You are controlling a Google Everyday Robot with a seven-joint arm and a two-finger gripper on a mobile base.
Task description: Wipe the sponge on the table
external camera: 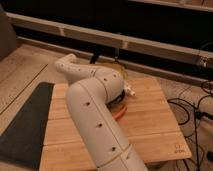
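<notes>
1. Sponge: hidden from me. The arm (95, 120) covers the middle of the surface (155, 125), so I cannot tell where it lies.
2. My gripper (128, 91) is over the far middle of the surface, behind the arm's bend. None of it shows past the arm, and I cannot tell whether it is apart, together or clamped on anything.
3. The thick white arm crosses the planks from the near edge and blocks most of my view.
4. An orange curved edge (120, 113) peeks out from under the arm on its right side, resting on the surface. A dark shape sits just above it; I cannot tell what it is or what it holds.
5. A dark mat (25, 120) lies just beside the surface on the left.
6. Cables (192, 107) trail on the floor to the right.
7. A small dark mark (178, 146) sits at the near right corner.
</notes>
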